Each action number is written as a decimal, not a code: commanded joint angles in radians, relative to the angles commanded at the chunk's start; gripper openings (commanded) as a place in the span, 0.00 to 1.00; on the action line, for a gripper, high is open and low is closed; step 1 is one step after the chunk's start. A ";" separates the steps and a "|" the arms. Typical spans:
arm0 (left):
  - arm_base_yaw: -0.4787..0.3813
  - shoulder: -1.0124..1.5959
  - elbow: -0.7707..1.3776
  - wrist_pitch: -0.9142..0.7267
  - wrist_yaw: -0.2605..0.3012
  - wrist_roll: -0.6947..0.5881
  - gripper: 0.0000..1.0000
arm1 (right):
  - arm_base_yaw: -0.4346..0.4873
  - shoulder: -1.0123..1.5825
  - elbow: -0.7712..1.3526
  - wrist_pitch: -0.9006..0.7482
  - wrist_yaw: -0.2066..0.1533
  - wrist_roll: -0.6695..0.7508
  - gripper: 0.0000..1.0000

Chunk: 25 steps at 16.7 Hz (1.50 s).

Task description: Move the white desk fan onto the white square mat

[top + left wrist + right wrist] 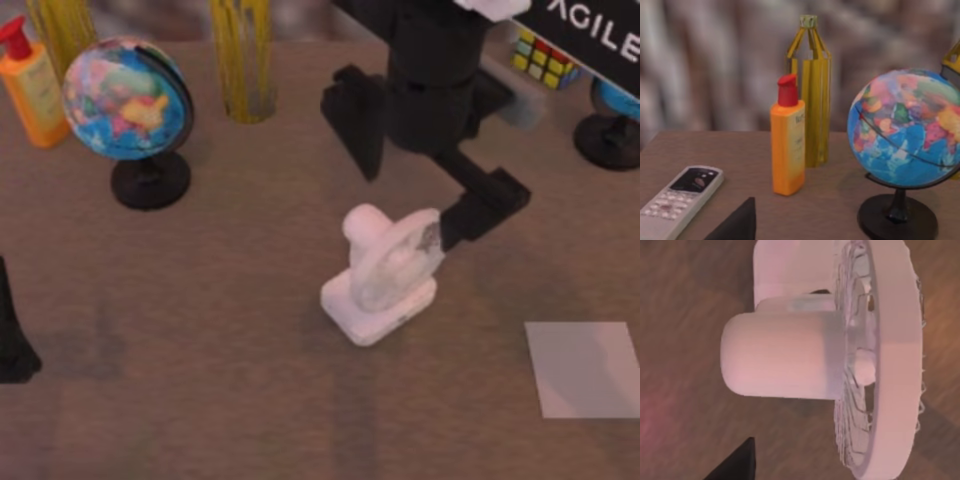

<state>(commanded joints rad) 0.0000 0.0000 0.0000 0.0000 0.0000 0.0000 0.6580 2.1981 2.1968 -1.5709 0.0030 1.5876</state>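
Because the white desk fan (385, 275) stands upright on its base near the middle of the counter (200, 400), well apart from the white square mat (583, 368) at the counter's right edge, the carry has evidently not begun. The right tool (440, 232) hangs above and behind the fan, one finger toward the housing side and the other toward the grille side. From the top view I can tell that its fingers are spread, since they show clearly apart behind the fan.

The right wrist view adds what the overhead one lacks: the fan (840, 355) fills it, cylindrical housing toward the camera and grille edge-on, with only one dark finger tip (737, 462) in a corner, so contact is not confirmed.

The left arm sits parked at the counter's left edge (12, 335). Its wrist view shows an orange bottle (788, 142), a yellow stand (812, 100), a globe (907, 130) and a remote control (677, 200); the remote is absent from the top view. Its tool's opening cannot be judged.
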 joint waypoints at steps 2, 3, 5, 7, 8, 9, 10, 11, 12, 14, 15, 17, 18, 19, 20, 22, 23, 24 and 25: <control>0.000 0.000 0.000 0.000 0.000 0.000 1.00 | 0.000 0.000 0.000 0.000 0.000 0.000 1.00; 0.000 0.000 0.000 0.000 0.000 0.000 1.00 | 0.000 0.000 0.000 0.000 0.000 0.000 1.00; 0.000 0.000 0.000 0.000 0.000 0.000 1.00 | -0.005 -0.002 -0.002 0.002 0.001 -0.001 1.00; 0.000 0.000 0.000 0.000 0.000 0.000 1.00 | -0.004 -0.004 -0.019 0.018 0.000 -0.003 1.00; 0.000 0.000 0.000 0.000 0.000 0.000 1.00 | -0.003 -0.007 -0.044 0.038 0.000 -0.003 1.00; 0.000 0.000 0.000 0.000 0.000 0.000 1.00 | -0.002 -0.012 -0.075 0.064 0.000 -0.003 1.00; 0.000 0.000 0.000 0.000 0.000 0.000 1.00 | -0.002 -0.017 -0.110 0.094 0.000 -0.003 1.00; 0.000 0.000 0.000 0.000 0.000 0.000 1.00 | -0.002 -0.021 -0.148 0.125 0.000 -0.002 1.00; 0.000 0.000 0.000 0.000 0.000 0.000 1.00 | -0.001 -0.025 -0.184 0.156 0.000 -0.001 1.00; 0.000 0.000 0.000 0.000 0.000 0.000 1.00 | 0.001 -0.031 -0.238 0.205 0.000 0.001 1.00; 0.000 0.000 0.000 0.000 0.000 0.000 1.00 | 0.002 -0.033 -0.250 0.217 0.000 0.001 1.00; 0.000 0.000 0.000 0.000 0.000 0.000 1.00 | 0.002 -0.033 -0.253 0.219 0.000 0.001 1.00; 0.000 0.000 0.000 0.000 0.000 0.000 1.00 | 0.002 -0.033 -0.253 0.219 0.000 0.001 1.00; 0.000 0.000 0.000 0.000 0.000 0.000 1.00 | 0.002 -0.033 -0.253 0.219 0.000 0.001 1.00; 0.000 0.000 0.000 0.000 0.000 0.000 1.00 | 0.002 -0.033 -0.253 0.219 0.000 0.001 0.92; 0.000 0.000 0.000 0.000 0.000 0.000 1.00 | 0.002 -0.033 -0.253 0.219 0.000 0.001 0.77; 0.000 0.000 0.000 0.000 0.000 0.000 1.00 | 0.002 -0.033 -0.253 0.219 0.000 0.001 0.70; 0.000 0.000 0.000 0.000 0.000 0.000 1.00 | 0.002 -0.033 -0.253 0.219 0.000 0.001 0.62; 0.000 0.000 0.000 0.000 0.000 0.000 1.00 | 0.002 -0.033 -0.253 0.219 0.000 0.001 0.55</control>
<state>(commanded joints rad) 0.0000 0.0000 0.0000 0.0000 0.0000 0.0000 0.6598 2.1650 1.9442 -1.3514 0.0027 1.5890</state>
